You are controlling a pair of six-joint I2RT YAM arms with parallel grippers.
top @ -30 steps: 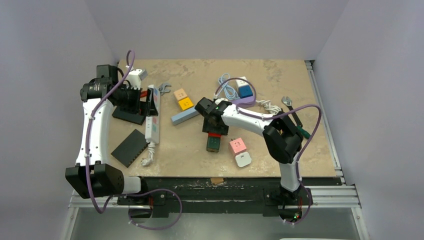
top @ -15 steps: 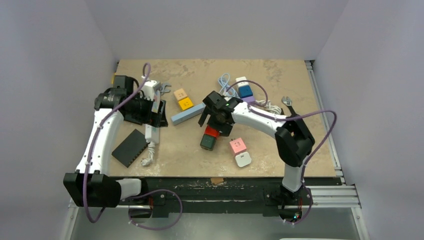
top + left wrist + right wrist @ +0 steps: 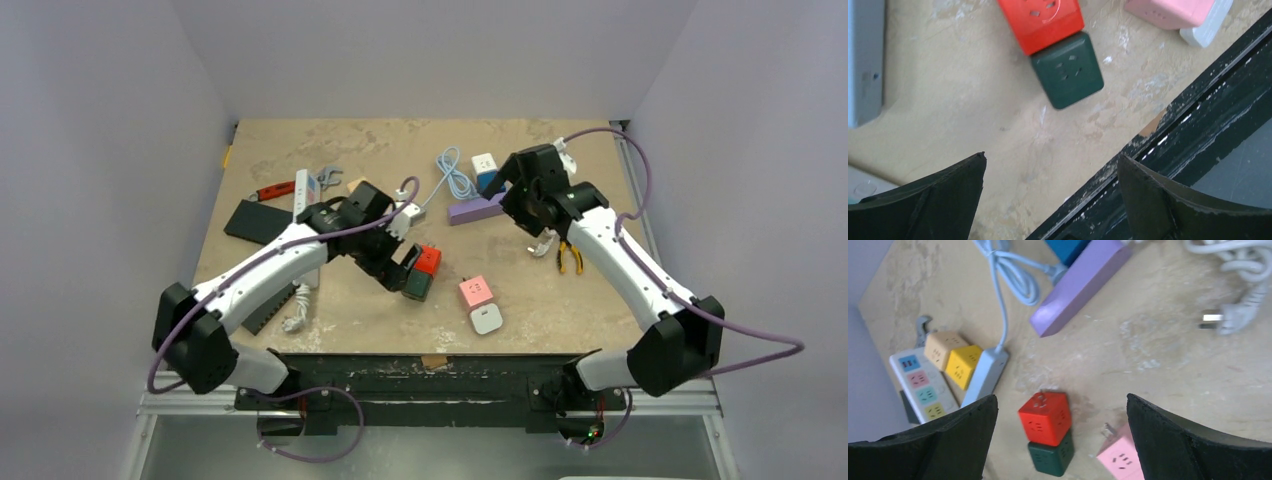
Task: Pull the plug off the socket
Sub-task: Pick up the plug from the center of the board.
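Left gripper (image 3: 1051, 159) fully spread, holding nothing, near the red cube (image 3: 428, 258) and green cube (image 3: 418, 285), which lie joined at centre frame. Right gripper (image 3: 1062, 399), upper right in the top view, equally spread and empty.

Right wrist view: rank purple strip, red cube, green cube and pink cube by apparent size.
1. purple strip, clearly the largest
2. red cube
3. green cube, looks slightly smaller than the red one it adjoins

The pink cube is partly out of frame, so it is unranked.
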